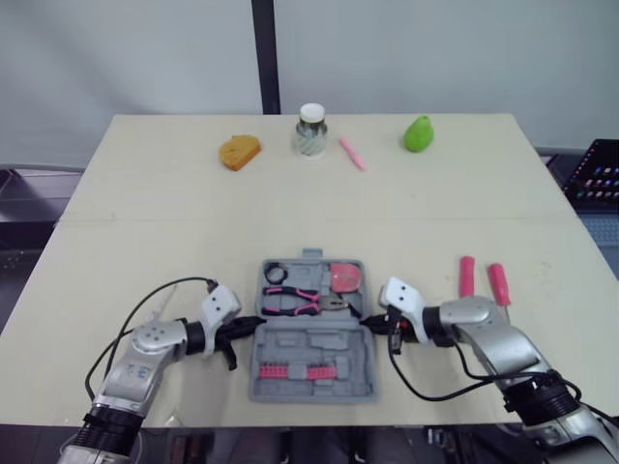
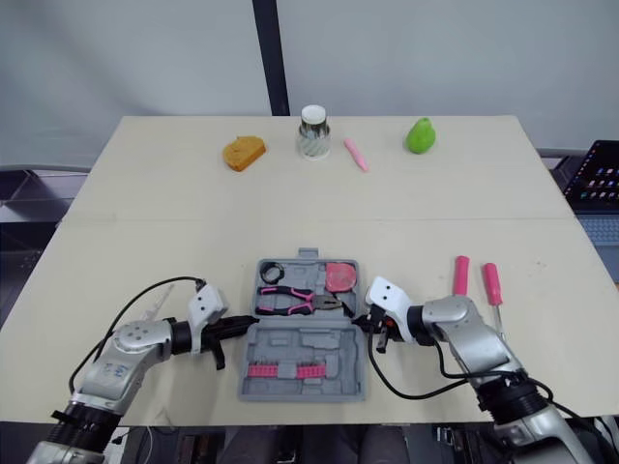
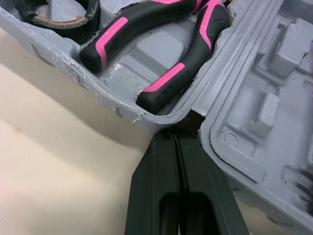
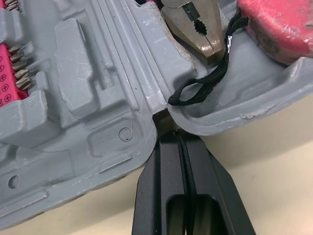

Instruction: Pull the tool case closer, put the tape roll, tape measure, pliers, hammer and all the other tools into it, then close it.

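Note:
The grey tool case [image 1: 319, 346] lies open near the table's front edge. Its far half holds a black tape roll [image 1: 274, 273], pink-and-black pliers [image 1: 295, 303] and a pink tape measure [image 1: 343, 276]. A pink strip of bits [image 1: 290, 371] sits in the near half. My left gripper [image 1: 253, 324] is shut, its tip touching the hinge notch on the case's left side [image 3: 193, 120]. Shut as well, my right gripper [image 1: 366, 319] presses its tip into the hinge notch on the right side [image 4: 161, 120]. Two pink-handled tools [image 1: 466, 275] [image 1: 498, 283] lie on the table right of the case.
Along the far edge of the table stand an orange sponge-like piece [image 1: 239, 152], a glass jar [image 1: 310, 130], a pink marker [image 1: 352, 153] and a green pear [image 1: 418, 133]. A dark screen [image 1: 600, 174] sits off the table's right side.

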